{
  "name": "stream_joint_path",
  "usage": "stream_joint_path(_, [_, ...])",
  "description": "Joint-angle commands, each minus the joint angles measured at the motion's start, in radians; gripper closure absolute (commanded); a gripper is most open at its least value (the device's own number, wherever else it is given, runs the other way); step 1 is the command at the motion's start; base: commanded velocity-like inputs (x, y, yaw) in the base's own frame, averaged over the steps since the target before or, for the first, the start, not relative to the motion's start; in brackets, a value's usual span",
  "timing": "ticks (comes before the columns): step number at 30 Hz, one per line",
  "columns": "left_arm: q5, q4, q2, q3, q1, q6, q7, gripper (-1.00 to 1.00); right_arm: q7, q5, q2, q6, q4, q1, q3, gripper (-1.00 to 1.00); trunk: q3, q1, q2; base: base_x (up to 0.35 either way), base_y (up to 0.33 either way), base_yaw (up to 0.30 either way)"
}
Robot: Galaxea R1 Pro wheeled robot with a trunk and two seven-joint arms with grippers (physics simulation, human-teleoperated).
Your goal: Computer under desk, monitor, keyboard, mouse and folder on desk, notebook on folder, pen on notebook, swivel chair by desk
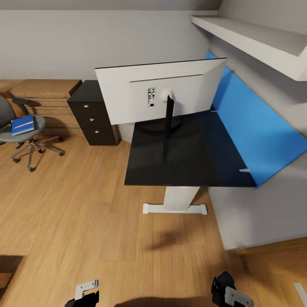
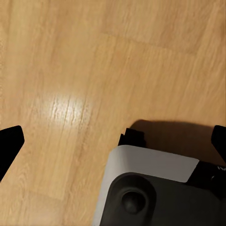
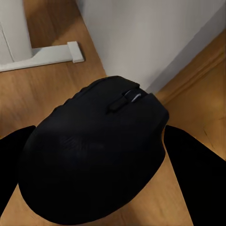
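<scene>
The dark rounded mouse (image 3: 94,141) sits between the black fingers (image 3: 197,179) of my right gripper (image 3: 101,157), which is shut on it low over the wooden floor. In the head view, that right gripper (image 1: 226,290) is at the bottom edge, in front of the glossy black desk (image 1: 192,157). The monitor (image 1: 128,91) stands on the desk with its pale back toward me, on a thin black stem. At far left the grey swivel chair (image 1: 6,113) carries a blue folder (image 1: 22,125) on its seat. My left gripper (image 1: 85,292) hangs open over bare floor (image 2: 114,141).
Black round-knobbed drawers (image 1: 94,115) stand behind the desk's far-left end, with a light wooden dresser (image 1: 47,91) beside them. The desk's white foot (image 1: 175,209) rests on the floor. A blue wall panel (image 1: 256,128), a white shelf (image 1: 256,36) and a grey block (image 1: 256,213) bound the right side.
</scene>
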Motion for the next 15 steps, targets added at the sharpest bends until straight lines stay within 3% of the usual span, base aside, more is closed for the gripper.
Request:
stream_joint_path(1, [-0.01, 0.002, 0.0, 0.006, -0.001, -0.004, 0.005, -1.0, -0.007, -0.006, -0.001, -0.003, 0.001, -0.001, 0.008, 1.0, 0.004, -0.004, 0.006, -0.013, 0.007, 0.0])
stream_joint_path(8, [-0.007, 0.002, 0.008, 0.008, -0.001, -0.003, 0.005, -1.0, -0.006, -0.007, 0.0, -0.004, 0.005, -0.001, 0.009, 1.0, 0.037, -0.031, 0.055, -0.173, 0.131, 0.0])
stream_joint_path(11, [-0.001, 0.002, 0.044, 0.01, -0.001, -0.003, 0.004, -1.0, -0.006, -0.007, 0.0, -0.005, 0.013, -0.001, 0.009, 1.0, 0.051, -0.042, 0.076, -0.253, 0.193, 0.0])
stream_joint_path(15, [0.018, 0.001, 0.053, 0.01, -0.001, -0.003, 0.004, -1.0, -0.006, -0.007, 0.0, -0.006, 0.014, -0.001, 0.009, 1.0, 0.07, -0.057, 0.104, -0.256, 0.197, 0.0])
